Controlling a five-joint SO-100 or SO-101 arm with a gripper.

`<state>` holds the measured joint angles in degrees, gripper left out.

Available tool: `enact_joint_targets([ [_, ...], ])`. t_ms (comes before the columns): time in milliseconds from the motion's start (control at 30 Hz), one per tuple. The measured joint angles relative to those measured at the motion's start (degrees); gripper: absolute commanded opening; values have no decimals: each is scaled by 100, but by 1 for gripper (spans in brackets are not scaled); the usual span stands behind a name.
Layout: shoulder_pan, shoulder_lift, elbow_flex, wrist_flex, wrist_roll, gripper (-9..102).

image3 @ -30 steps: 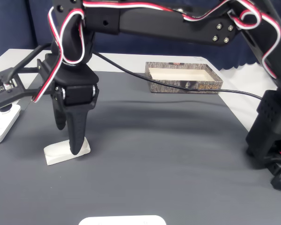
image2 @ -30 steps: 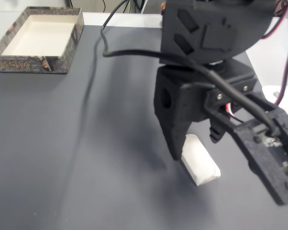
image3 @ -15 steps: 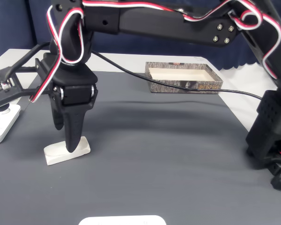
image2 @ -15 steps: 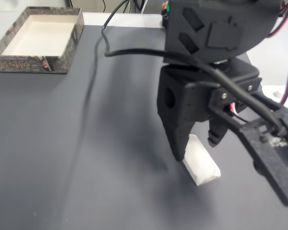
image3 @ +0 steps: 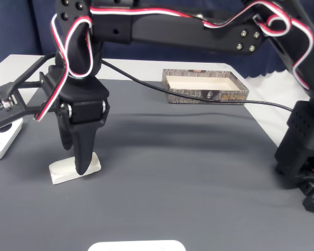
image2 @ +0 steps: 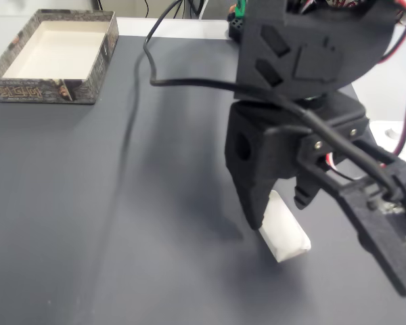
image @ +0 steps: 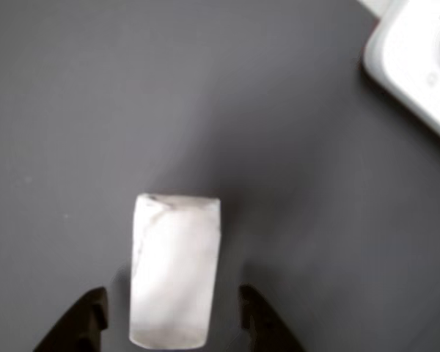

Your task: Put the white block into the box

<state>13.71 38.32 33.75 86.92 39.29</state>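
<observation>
So far the tool [image: 169, 323] is straddling, spread and not gripping, the white block [image: 174, 270] lying on the worktop [image2: 88, 203]; grasping, lifting and carrying to the box [image2: 54, 54] at the far corner are all remaining.

Even, soft overhead light; my arm throws diffuse shadow across dark tabletop [image2: 88, 203]; close-up view blurry, fixed views sharp.

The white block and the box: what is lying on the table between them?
Nothing rests there. In a fixed view, bare dark table runs from the white block to the box; a black cable hangs above that stretch.
</observation>
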Motion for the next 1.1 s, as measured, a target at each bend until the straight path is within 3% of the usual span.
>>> enact_joint_targets([
  [1100, -18, -387, -158, 0, 0, 23],
])
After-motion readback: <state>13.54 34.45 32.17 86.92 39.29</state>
